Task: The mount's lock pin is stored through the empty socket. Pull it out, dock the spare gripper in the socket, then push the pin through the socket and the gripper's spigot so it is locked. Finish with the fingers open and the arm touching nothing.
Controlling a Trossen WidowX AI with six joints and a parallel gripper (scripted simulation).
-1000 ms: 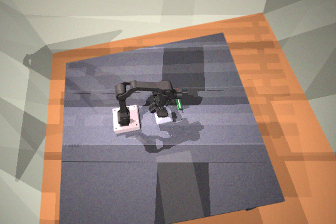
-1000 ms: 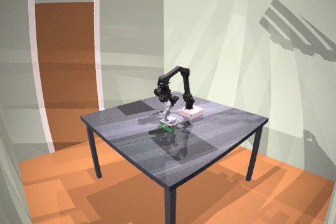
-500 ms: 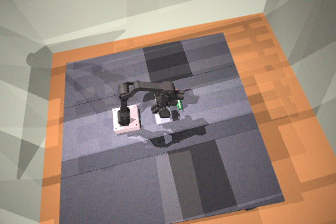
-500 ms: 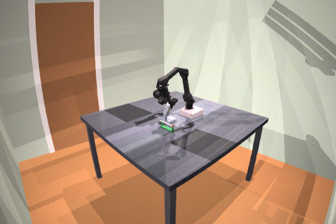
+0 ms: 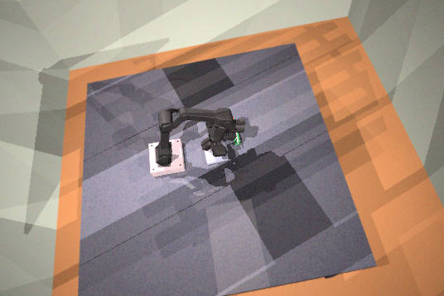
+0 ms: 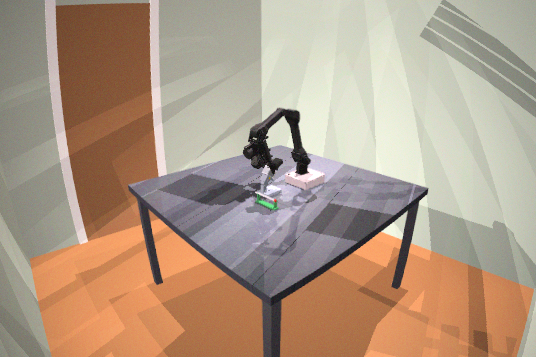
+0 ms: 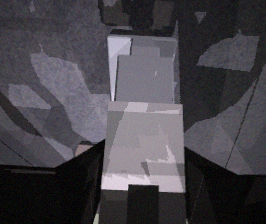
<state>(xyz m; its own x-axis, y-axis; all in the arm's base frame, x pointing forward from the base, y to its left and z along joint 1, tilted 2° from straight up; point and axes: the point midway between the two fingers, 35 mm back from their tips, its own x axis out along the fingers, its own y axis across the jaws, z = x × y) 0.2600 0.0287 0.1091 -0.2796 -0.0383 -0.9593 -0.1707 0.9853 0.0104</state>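
Note:
My gripper (image 6: 270,167) (image 7: 139,142) is shut on the pale grey spare gripper (image 6: 266,174) (image 7: 143,131), which hangs tilted above the mount. The white mount (image 5: 214,158) (image 6: 273,189) (image 7: 115,62) stands on the table. Its grey block (image 7: 146,82) shows just beyond the held piece in the wrist view; whether the two touch I cannot tell. The arm hides part of the mount in the top view. A green cradle (image 5: 238,141) (image 6: 265,203) stands beside the mount with a white bar and a red end (image 6: 275,200) along its top, apparently the lock pin.
The arm's pale pink base (image 5: 167,169) (image 6: 306,180) stands close behind the mount on the dark table (image 5: 137,195) (image 6: 220,235). The arm arches over from it. Shadows and light patches fall across the table top.

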